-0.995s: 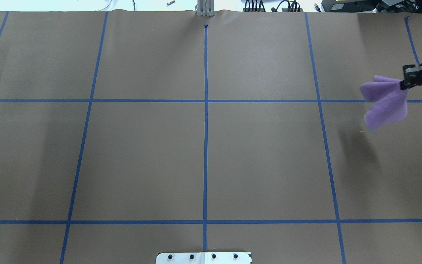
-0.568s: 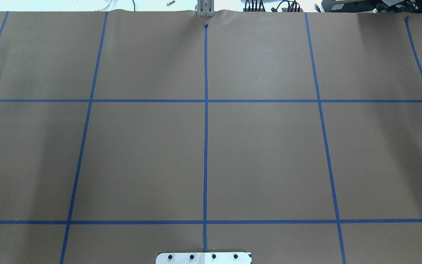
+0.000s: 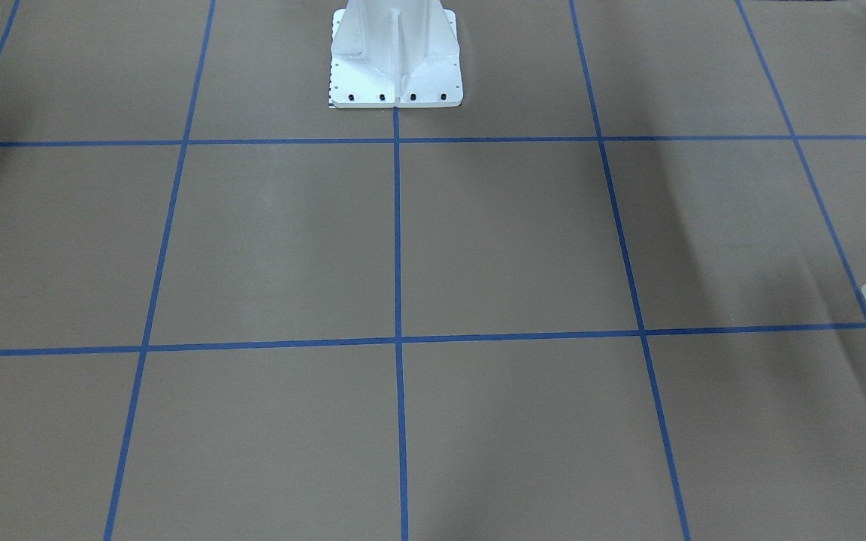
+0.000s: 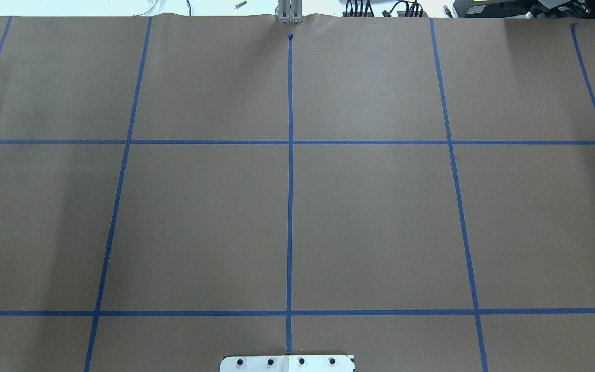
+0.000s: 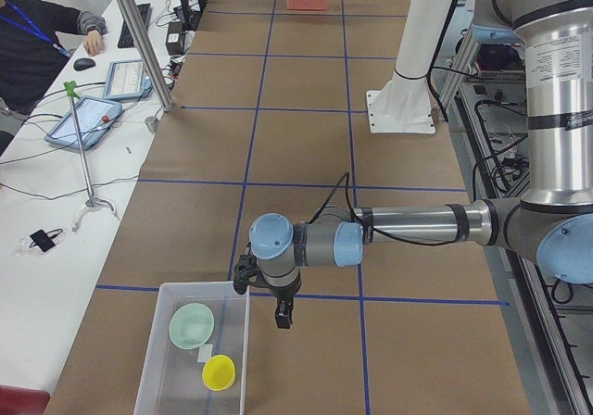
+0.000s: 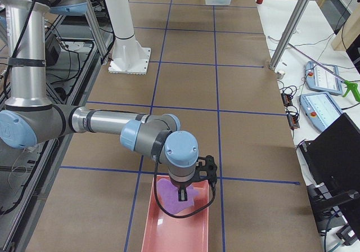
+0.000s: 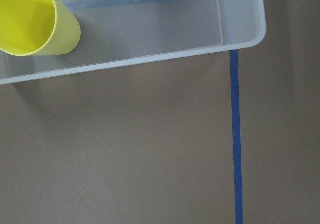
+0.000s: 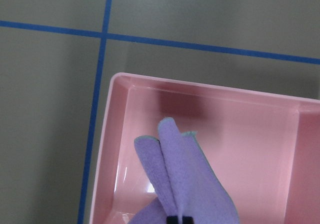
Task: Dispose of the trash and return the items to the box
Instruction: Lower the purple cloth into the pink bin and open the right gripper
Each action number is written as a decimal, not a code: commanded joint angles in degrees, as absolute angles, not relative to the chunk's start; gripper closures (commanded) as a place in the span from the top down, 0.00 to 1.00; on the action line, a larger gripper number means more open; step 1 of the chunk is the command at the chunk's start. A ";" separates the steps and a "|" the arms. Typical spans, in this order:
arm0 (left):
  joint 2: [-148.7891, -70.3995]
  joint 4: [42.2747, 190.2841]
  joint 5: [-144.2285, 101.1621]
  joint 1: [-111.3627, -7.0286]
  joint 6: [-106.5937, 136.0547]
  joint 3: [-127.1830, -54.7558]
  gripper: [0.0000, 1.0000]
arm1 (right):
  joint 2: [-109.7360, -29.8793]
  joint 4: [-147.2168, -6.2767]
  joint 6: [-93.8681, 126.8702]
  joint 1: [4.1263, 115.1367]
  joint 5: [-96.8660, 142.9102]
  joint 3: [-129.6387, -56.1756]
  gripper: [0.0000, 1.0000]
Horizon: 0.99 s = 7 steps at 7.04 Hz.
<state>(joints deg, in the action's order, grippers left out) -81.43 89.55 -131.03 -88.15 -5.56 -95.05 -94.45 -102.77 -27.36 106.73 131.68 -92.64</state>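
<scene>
Purple cloth (image 8: 185,184): pinched in the right jaws and hanging inside the pink tray (image 8: 260,134), at 6 o'clock of the right wrist view; I cannot tell whether its tip touches the tray floor
Pink tray: at 6 o'clock of the right side view, on the counter (image 4: 380,222) at the robot's right end; as far as shown, it holds only the cloth
Right jaws: pressed together on the cloth's top fold, directly above the tray
Box (image 7: 150,59): at 7 o'clock of the left side view, at the counter's left end; only a corner of it shows, at 3 o'clock of the front view
In the box: yellow cup (image 7: 30,19) upright at 11 o'clock of the left wrist view; green bowl (image 5: 192,325) near it, not touching
Left jaws: hovering just outside the box's long wall, over bare counter; I cannot tell whether they are spread or pressed together; no item shows under them
Done, by my reading: cup and bowl are back in the box; the cloth, likely the trash, is already over its tray
Left to do: let the cloth go and lift the right arm (image 6: 107,121) away; I see no other loose item waiting, so the task looks near its end
</scene>
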 commanded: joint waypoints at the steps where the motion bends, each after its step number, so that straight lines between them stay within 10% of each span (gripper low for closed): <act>1: -81.47 89.56 -131.04 -88.15 -5.62 -95.10 0.99 | -96.06 -92.86 -20.70 105.57 131.66 -86.77 0.00; 4: -81.39 89.56 -131.13 -88.16 -5.63 -95.45 0.99 | -97.64 -87.02 -12.68 101.26 132.36 -84.99 0.00; 6: -81.39 89.56 -131.13 -88.24 -5.63 -95.54 0.99 | -97.38 -83.26 -9.85 100.46 133.94 -87.09 0.99; 7: -81.39 89.56 -131.13 -88.24 -5.63 -95.54 0.99 | -96.95 -83.58 -9.58 99.76 134.03 -88.67 1.00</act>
<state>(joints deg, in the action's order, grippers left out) -81.39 89.56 -131.13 -88.23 -5.62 -95.52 -97.33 -84.42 -10.35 100.55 133.68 -86.96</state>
